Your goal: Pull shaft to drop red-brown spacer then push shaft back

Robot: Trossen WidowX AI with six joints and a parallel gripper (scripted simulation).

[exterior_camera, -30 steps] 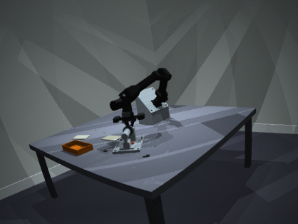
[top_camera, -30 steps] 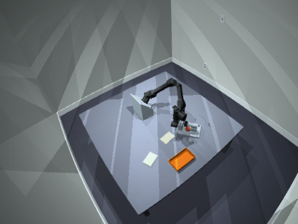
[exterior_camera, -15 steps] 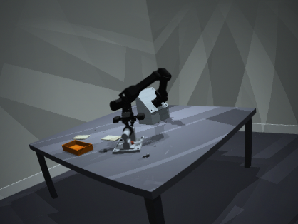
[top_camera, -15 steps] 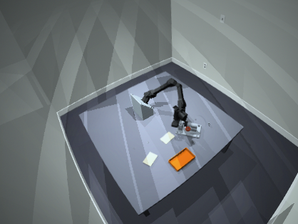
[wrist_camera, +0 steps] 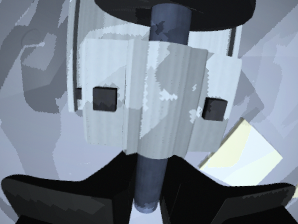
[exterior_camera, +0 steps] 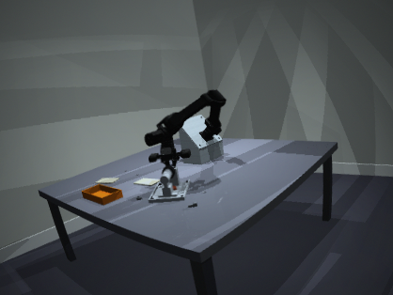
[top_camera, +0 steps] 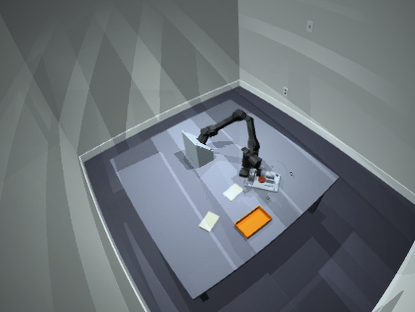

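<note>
My gripper (wrist_camera: 147,143) is shut on the blue-grey shaft (wrist_camera: 149,185) near its free end in the wrist view. The shaft runs under a light grey bracket (wrist_camera: 167,100) with two dark square bolt heads and shows again beyond it, at a dark round disc (wrist_camera: 215,14). The red-brown spacer (top_camera: 259,179) (exterior_camera: 174,187) shows low in the middle of the pale fixture, near the pale housing block (top_camera: 272,175) (exterior_camera: 166,177). I cannot tell whether it touches the shaft or the base. The spacer is hidden in the wrist view, and no other spacer is clear.
The fixture's base plate (top_camera: 269,187) (exterior_camera: 162,199) stands on the table (top_camera: 164,219) (exterior_camera: 263,188). An orange tray (top_camera: 253,222) (exterior_camera: 102,194) and two cream cards (top_camera: 232,192) (top_camera: 209,221) lie nearby. Small dark parts (top_camera: 291,173) (exterior_camera: 193,205) (exterior_camera: 139,197) lie around the fixture. A grey angled box (top_camera: 198,151) (exterior_camera: 199,141) stands behind.
</note>
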